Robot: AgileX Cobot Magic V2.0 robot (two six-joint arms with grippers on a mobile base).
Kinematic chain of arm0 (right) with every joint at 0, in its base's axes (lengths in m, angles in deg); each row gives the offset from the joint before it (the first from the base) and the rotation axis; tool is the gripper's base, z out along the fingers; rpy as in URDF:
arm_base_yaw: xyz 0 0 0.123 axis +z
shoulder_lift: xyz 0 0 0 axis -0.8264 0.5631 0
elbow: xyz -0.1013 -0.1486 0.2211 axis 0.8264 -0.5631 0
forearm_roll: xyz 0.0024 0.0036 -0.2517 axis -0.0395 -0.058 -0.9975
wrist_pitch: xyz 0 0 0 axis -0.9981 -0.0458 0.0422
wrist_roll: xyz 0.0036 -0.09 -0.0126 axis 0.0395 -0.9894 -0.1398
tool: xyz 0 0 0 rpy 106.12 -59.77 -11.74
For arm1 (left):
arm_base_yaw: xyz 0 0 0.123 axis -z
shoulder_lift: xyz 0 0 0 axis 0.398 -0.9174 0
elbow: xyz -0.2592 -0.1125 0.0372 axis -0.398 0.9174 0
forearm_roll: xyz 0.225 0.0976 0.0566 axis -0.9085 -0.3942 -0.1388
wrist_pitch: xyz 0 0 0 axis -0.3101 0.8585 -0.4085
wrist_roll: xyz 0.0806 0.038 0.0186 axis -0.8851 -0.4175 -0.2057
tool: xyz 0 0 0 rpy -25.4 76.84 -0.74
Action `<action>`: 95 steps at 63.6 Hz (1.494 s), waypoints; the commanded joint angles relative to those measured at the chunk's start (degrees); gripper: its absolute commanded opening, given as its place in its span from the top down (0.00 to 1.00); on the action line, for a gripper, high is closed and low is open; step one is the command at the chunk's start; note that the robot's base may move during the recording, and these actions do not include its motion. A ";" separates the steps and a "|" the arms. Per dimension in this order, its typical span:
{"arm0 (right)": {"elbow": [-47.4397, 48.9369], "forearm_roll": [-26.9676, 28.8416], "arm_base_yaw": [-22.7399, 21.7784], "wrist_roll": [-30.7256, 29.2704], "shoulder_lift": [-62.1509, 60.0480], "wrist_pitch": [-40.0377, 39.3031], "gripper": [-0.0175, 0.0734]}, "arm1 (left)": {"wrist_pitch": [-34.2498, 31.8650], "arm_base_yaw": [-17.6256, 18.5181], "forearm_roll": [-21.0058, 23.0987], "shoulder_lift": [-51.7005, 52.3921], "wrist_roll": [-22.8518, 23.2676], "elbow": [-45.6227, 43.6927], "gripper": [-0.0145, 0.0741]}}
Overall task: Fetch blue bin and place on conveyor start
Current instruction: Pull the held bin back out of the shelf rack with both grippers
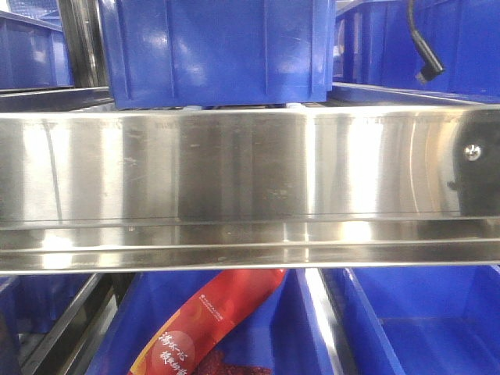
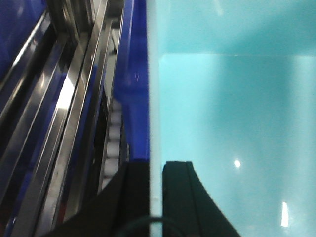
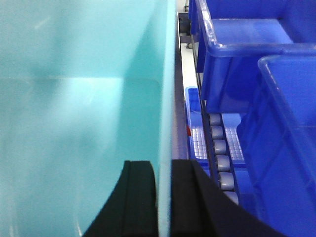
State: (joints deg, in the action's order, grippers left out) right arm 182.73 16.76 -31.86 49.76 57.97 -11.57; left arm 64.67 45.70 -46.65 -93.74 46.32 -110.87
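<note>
The blue bin [image 2: 232, 108], a pale cyan tub, fills the right of the left wrist view and the left of the right wrist view [image 3: 74, 123]. My left gripper [image 2: 155, 170] is shut on its left wall, one black finger inside and one outside the thin rim. My right gripper [image 3: 164, 170] is shut on the opposite wall the same way. The bin looks empty inside. The conveyor start is out of view. Neither gripper nor the cyan bin shows in the front view.
A shiny steel shelf rail [image 1: 250, 187] spans the front view, with dark blue ribbed bins above [image 1: 219, 47] and below [image 1: 422, 320] and a red packet [image 1: 211, 328] in a lower bin. Roller tracks [image 3: 219, 158] and dark blue bins [image 3: 247, 64] sit right of the bin; steel rails [image 2: 64, 113] lie left.
</note>
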 commanded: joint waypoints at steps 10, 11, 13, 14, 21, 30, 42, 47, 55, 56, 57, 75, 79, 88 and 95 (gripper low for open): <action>0.47 0.79 0.64 -0.97 -1.04 -3.23 0.99 | -5.59 0.77 0.91 0.61 -0.57 -0.73 0.96; 0.47 0.79 0.64 -0.97 -1.04 -3.23 0.99 | -5.68 0.77 0.91 0.61 -0.57 -0.73 0.96; 0.47 0.79 0.64 -0.97 -1.04 -3.23 0.99 | -5.81 0.77 0.74 0.61 -0.57 -0.73 0.96; 0.47 0.79 0.64 -0.97 -1.04 -3.23 0.99 | -5.98 0.77 0.63 0.61 -0.57 -0.73 0.96; 0.47 0.79 0.64 -0.97 -1.04 -3.23 0.99 | -6.07 0.77 -0.19 0.61 -0.57 -0.73 0.96; 0.47 0.79 0.64 -0.97 -1.04 -3.23 0.99 | -5.85 0.77 -0.18 0.61 -0.57 -0.73 0.96; 0.47 0.79 0.64 -0.97 -1.04 -3.23 0.99 | -6.14 0.77 -0.18 0.61 -0.57 -0.73 0.96; 0.47 0.79 0.64 -0.97 -1.04 -3.23 0.99 | -6.14 0.77 -0.18 0.61 -0.57 -0.73 0.96; 0.47 0.79 0.64 -0.97 -1.04 -3.22 0.99 | -6.14 0.77 -0.18 0.61 -0.57 -0.73 0.96; 0.47 0.79 0.64 -0.97 -1.04 -3.39 0.99 | -6.14 0.77 -0.18 0.61 -0.57 -0.73 0.96; 0.47 0.79 0.64 -0.97 -1.04 -3.39 0.99 | -6.14 0.77 -0.18 0.61 -0.57 -0.73 0.96; 0.47 0.79 0.64 -0.97 -1.04 -3.39 0.99 | -6.14 0.77 -0.18 0.61 -0.57 -0.73 0.96; 0.47 0.79 0.64 -0.97 -1.04 -3.39 0.99 | -6.14 0.77 -0.18 0.61 -0.57 -0.73 0.96; 0.47 0.79 0.64 -0.97 -1.04 -3.39 0.99 | -6.14 0.77 -0.18 0.61 -0.57 -0.73 0.96; 0.47 0.79 0.64 -0.97 -1.04 -3.39 0.99 | -6.14 0.77 -0.18 0.61 -0.57 -0.73 0.96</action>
State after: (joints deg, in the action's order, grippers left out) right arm 182.73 16.41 -31.86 49.76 57.76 -11.93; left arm 62.57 45.70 -47.51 -93.74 46.14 -110.87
